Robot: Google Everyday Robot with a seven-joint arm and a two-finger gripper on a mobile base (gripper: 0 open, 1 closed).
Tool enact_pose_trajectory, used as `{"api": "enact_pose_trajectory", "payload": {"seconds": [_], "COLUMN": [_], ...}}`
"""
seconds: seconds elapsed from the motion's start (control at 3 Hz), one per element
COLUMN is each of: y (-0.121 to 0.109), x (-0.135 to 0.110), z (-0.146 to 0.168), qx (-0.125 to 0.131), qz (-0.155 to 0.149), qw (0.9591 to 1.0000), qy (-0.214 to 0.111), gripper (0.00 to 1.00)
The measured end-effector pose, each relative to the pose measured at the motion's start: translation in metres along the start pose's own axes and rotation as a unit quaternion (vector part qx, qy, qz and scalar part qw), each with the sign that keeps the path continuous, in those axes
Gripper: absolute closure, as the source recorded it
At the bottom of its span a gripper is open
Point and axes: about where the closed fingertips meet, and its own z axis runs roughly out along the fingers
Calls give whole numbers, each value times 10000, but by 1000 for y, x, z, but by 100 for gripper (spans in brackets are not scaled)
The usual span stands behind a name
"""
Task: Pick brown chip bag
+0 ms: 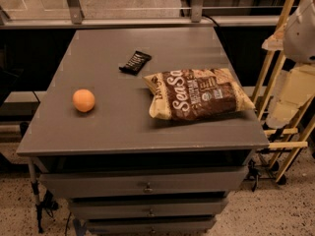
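On the grey table (103, 48), out toward nine o'clock from its middle, an orange (83, 100) sat alone, well apart from everything else. Up around twelve o'clock lay a small black snack bar wrapper (135, 62), flat and angled, near the bag's upper left corner but not touching it. The brown chip bag (197, 95) lay puffed up on its back at about three o'clock on the tabletop, its white script facing up and its right end close to the table's right edge. Off the table at three o'clock from the bag, a pale cream shape was probably the gripper (290, 97), hanging beside a wooden rack (273, 58) and clear of the bag; whether it was open or closed I could not tell.
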Motion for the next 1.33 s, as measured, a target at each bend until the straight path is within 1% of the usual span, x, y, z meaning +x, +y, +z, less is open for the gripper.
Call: {"api": "enact_pose_trajectory", "payload": {"seconds": [0.33,0.67,1.0,1.33], "y": [-17,-41,-45,-43], "x": [-14,-39,-52,-70], "z": [19,55,79,107], "qx": [-252,-553,-673,-815], "qz": [-419,-920,-959,-1055], "qw": [9985,9930,9913,9892], "qy": [-246,-488,-601,-605], "gripper": [0,0,0,0]}}
